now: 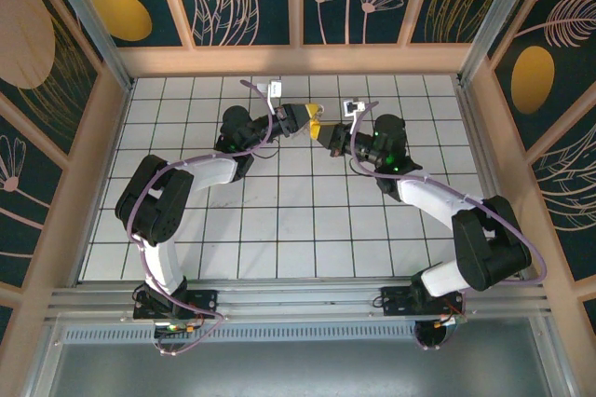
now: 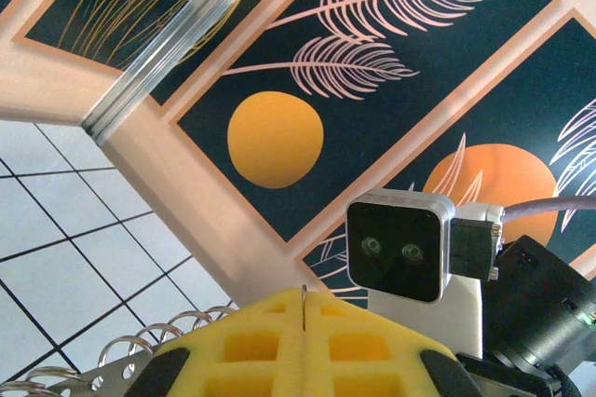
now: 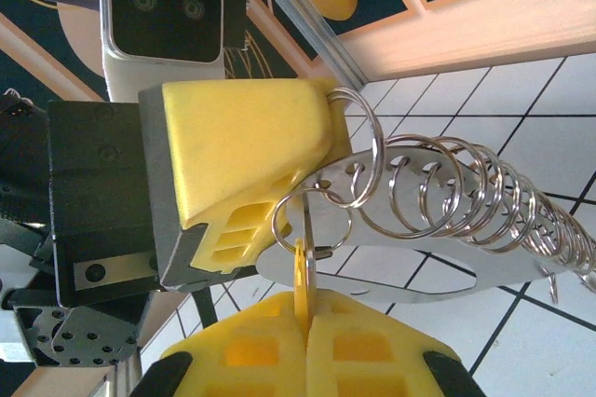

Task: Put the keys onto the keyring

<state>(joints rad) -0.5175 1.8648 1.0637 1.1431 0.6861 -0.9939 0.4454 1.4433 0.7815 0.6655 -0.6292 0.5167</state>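
- Nearest, in the right wrist view: right hand (image 3: 304, 322), yellow pads clenched on the yellow-headed key (image 3: 300, 276). We see the key edge-on, head pinched, a thin metal part standing up past the pads.
- Just beyond: small split ring (image 3: 348, 225) at the key's upper end. We can't tell whether the key is threaded on it or only crosses it.
- Next out: keyring (image 3: 391, 291), a flat pale oval loop held up in the air. Its long side runs off to the right w/ a row of silver rings (image 3: 484, 192) hung through holes along the top edge. The small split ring sits at the loop's near end, by the first hole.
- Behind that: left hand (image 3: 298, 187), clenched on the keyring's end. In the left wrist view a thin metal edge shows nipped btwn its pads (image 2: 251, 346).
- Farthest: white tiled worktop (image 3: 521, 89), behind both hands, which are raised off it. The top view puts their meeting point over its far middle.
- Step in hand, as we judge it: the threading itself. The key is at the keyring but not clearly on it yet.
- Next move prob. calls for the right hand to open and let go of the key, w/ the left hand as a fixed clamp. Alignment is tight, and a slip could drop the key.
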